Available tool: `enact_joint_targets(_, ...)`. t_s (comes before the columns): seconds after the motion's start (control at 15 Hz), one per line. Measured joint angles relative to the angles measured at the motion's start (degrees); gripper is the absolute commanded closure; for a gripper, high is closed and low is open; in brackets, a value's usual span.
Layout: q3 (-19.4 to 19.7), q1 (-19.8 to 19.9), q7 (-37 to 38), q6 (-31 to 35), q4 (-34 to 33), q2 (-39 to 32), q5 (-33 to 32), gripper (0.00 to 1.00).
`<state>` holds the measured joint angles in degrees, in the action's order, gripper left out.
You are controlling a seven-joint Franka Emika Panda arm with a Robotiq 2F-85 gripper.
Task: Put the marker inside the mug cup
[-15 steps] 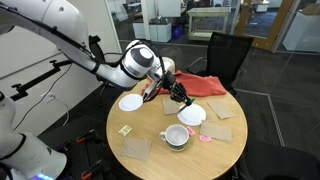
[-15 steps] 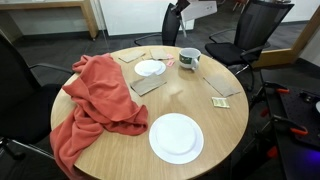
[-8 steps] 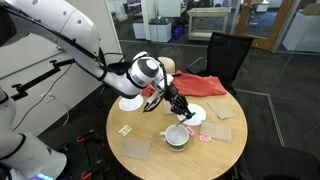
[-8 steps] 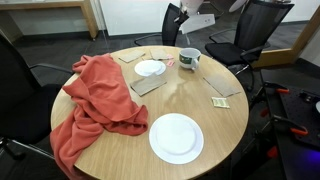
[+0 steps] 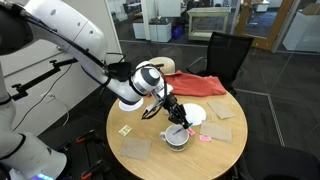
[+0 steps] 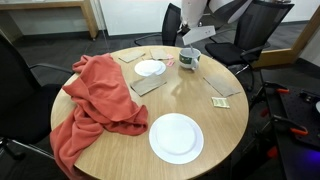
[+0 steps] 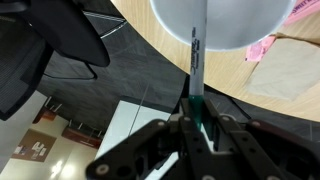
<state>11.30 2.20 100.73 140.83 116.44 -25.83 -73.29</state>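
My black two-finger gripper [image 7: 196, 118] is closed tightly on the slim white marker [image 7: 196, 65]. The marker's tip hangs over the squat whitish-grey round mug cup [image 7: 245, 22].

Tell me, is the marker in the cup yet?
Not yet. The hand grips the marker, its tip over the mug cup.

two plates [image 6: 176, 137], one mug cup [image 6: 189, 59], one marker [image 7: 196, 60]

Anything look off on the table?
Only the red cloth: crumpled in a heap, spilling over the table edge. The mug cup stands upright, plates lie flat, nothing spilled. The tool grips the marker over the mug cup.
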Motion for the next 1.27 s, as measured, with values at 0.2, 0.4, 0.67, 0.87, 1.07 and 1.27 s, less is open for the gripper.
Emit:
enact_joint_targets(0.2, -0.2, 0.0, 0.0, -0.07, 0.0, -0.81, -0.48, 0.3)
enact_joint_targets(0.4, -0.3, 0.0, 0.0, -0.08, 0.0, -1.0, -0.78, 0.08)
enact_joint_targets(0.67, -0.39, -0.01, 0.0, -0.08, -0.01, -0.09, -1.12, 0.0)
enact_joint_targets(0.87, -0.79, -0.01, 0.0, -0.08, 0.08, 2.59, -1.32, 0.0)
enact_joint_targets(1.07, -1.82, 0.0, -0.35, -0.07, 0.1, 5.71, -1.32, 0.0)
enact_joint_targets(1.27, -2.28, 0.0, -0.46, -0.07, 0.27, 7.05, -1.32, 0.0)
